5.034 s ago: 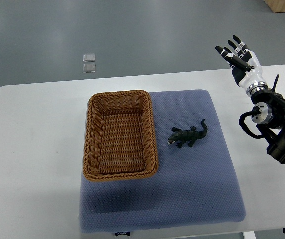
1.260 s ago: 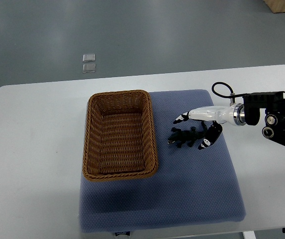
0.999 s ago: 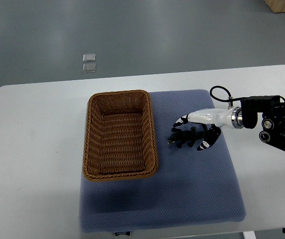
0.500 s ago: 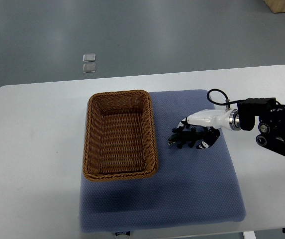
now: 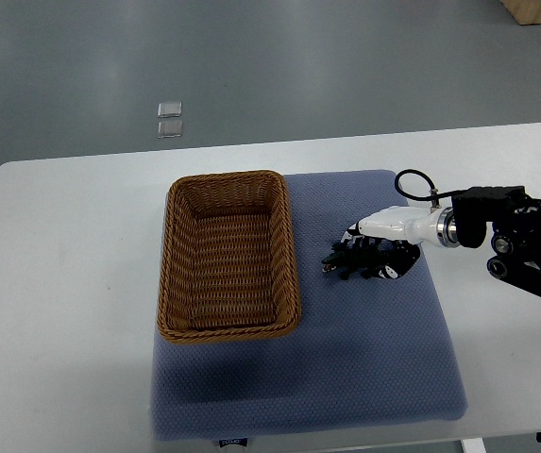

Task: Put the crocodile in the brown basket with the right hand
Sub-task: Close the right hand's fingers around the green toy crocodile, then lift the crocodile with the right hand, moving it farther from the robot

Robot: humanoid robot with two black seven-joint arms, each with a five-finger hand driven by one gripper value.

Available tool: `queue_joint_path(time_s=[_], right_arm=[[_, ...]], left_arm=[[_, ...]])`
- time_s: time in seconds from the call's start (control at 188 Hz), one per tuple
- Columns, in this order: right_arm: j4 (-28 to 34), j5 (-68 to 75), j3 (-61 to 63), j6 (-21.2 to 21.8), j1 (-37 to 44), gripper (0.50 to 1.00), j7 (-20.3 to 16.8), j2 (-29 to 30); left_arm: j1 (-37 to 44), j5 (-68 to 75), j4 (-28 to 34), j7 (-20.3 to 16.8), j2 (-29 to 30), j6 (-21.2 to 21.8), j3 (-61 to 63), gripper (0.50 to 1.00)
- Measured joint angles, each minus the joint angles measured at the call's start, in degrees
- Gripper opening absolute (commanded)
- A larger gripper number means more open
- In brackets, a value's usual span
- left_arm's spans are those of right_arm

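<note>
On the blue pad [image 5: 364, 368] just right of the brown basket [image 5: 228, 178], the right hand [image 5: 380, 247] had its fingers curled around the crocodile [image 5: 342, 264] lying there, so the grasp seemed underway, with no lift or leftward carry over the rim yet.

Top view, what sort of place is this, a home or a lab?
Probably a robot test lab: a grey floor, a white table with a blue mat, and the right hand curled around a crocodile beside a brown basket.
</note>
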Motion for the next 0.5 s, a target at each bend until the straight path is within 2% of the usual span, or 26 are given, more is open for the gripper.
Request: queue_joint_path(time_s=[0.5], right_arm=[[0.14, 0.34, 1.04, 0.01, 1.68, 0.578, 0.09, -2.48]], left_arm=[[0.00, 0.00, 0.00, 0.00, 0.00, 0.00, 0.00, 1.000]])
